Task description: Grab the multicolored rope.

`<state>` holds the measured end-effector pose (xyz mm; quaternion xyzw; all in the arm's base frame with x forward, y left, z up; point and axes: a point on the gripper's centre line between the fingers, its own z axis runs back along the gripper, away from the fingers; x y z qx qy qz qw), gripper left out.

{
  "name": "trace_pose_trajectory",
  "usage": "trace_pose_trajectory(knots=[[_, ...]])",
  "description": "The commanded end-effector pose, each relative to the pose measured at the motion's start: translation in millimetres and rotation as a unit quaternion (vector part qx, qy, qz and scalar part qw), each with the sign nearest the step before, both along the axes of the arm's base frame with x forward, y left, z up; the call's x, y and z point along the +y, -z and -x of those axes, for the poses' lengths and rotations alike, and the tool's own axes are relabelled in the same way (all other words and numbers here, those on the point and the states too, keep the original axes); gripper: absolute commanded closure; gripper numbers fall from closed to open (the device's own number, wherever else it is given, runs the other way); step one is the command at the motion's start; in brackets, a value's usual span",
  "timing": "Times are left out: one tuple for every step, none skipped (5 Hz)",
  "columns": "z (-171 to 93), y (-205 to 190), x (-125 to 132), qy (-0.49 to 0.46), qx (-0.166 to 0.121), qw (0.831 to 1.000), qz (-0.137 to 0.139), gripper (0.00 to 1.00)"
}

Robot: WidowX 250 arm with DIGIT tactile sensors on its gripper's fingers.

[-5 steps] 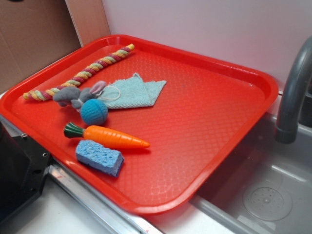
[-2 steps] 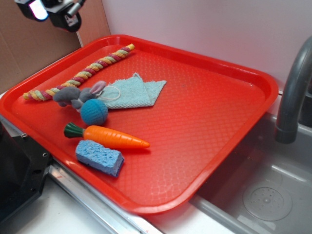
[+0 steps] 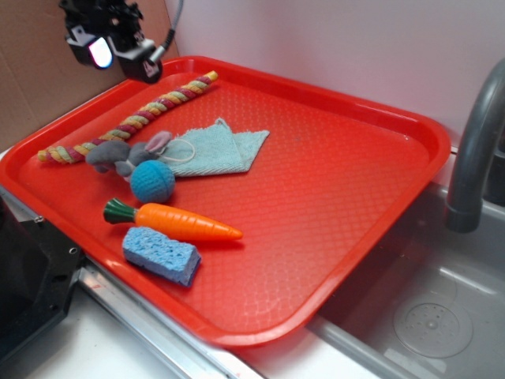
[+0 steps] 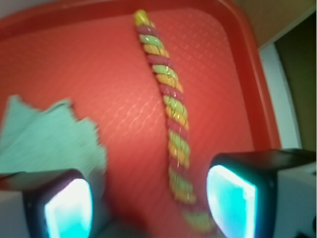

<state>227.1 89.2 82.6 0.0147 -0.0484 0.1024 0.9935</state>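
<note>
The multicolored rope (image 3: 130,121), twisted from red, yellow and green strands, lies along the far left edge of the red tray (image 3: 331,181). My gripper (image 3: 118,54) hangs in the air above the rope's far half, apart from it. In the wrist view the rope (image 4: 171,106) runs down between my two glowing fingers (image 4: 230,196), nearer the right one. The gripper (image 4: 148,203) is open with nothing in it.
On the tray near the rope lie a grey plush toy (image 3: 118,154), a blue ball (image 3: 152,181), a teal cloth (image 3: 217,148), an orange carrot (image 3: 177,221) and a blue sponge (image 3: 160,254). A sink (image 3: 426,316) with a grey faucet (image 3: 477,150) is at the right.
The gripper came into view at the top left and has moved down and right, now over the rope's far half. Nothing on the tray has moved.
</note>
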Motion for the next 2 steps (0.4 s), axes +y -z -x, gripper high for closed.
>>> trace_pose_trajectory(knots=[[-28.2, 35.2, 30.8, -0.027, -0.001, 0.999, -0.047, 0.00], [-30.5, 50.1, 36.2, -0.026, 0.010, 0.999, -0.035, 0.00]])
